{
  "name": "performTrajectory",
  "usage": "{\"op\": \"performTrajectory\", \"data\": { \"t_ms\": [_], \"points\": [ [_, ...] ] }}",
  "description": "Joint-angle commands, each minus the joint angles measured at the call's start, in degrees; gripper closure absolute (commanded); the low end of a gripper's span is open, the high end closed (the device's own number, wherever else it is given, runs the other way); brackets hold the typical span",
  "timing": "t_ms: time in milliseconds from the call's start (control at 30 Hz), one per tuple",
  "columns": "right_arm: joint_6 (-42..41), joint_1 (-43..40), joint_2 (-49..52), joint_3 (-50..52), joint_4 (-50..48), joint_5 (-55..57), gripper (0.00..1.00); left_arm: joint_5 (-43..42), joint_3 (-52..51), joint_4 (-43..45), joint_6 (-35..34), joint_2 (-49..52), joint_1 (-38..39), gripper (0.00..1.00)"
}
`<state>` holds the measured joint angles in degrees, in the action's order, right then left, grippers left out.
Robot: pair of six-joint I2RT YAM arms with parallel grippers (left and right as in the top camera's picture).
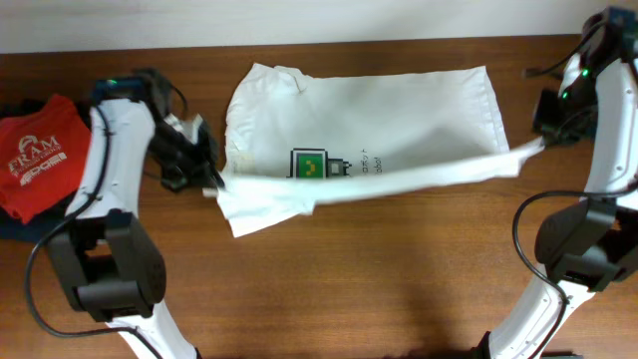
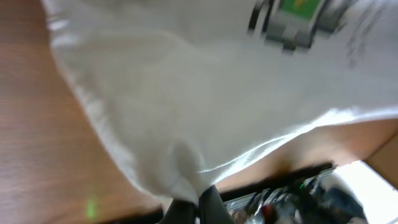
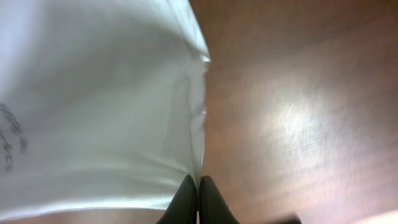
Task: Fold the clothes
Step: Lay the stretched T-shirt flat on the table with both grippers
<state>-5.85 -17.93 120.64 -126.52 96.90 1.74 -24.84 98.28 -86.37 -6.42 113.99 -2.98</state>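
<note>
Shirt: white short-sleeved cotton T-shirt point(image 1: 399, 110), long axis left–right.
Hands: my left hand point(image 1: 212, 181) and right hand point(image 1: 541, 146) clamp its near edge, one each end.

White "FRAM" lettering on red shirt point(image 1: 40, 160), small print on white T-shirt point(image 1: 399, 110) unreadable

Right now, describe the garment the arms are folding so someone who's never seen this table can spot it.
On the wooden table, look at the middle. The white T-shirt lies spread there, its near edge pulled taut between the left gripper and right gripper. Unlike the red lettered shirt at the left end, it is white with a small green graphic.
</note>
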Motion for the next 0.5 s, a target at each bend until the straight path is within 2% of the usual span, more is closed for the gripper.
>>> {"op": "performTrajectory", "data": {
  "t_ms": [0, 133, 200, 467],
  "points": [
    [-0.70, -0.57, -0.26, 9.68, 0.00, 1.97, 0.96, 0.63, -9.40, -0.04, 3.52, -0.39, 1.09, 1.00],
    [-4.24, -1.81, -0.37, 17.79, -1.68, 4.42, 0.96, 1.81, -16.33, -0.09, 5.42, -0.39, 0.96, 1.00],
    [-5.49, -3.45, -0.68, 18.16, -1.14, 5.62, 0.96, 5.03, -18.36, -0.39, 5.42, -0.46, 0.96, 1.00],
    [-5.66, -6.25, -2.60, 18.45, -0.33, 5.60, 0.96, 6.67, -18.71, -0.50, 6.29, -4.50, 0.96, 1.00]
  ]
}}
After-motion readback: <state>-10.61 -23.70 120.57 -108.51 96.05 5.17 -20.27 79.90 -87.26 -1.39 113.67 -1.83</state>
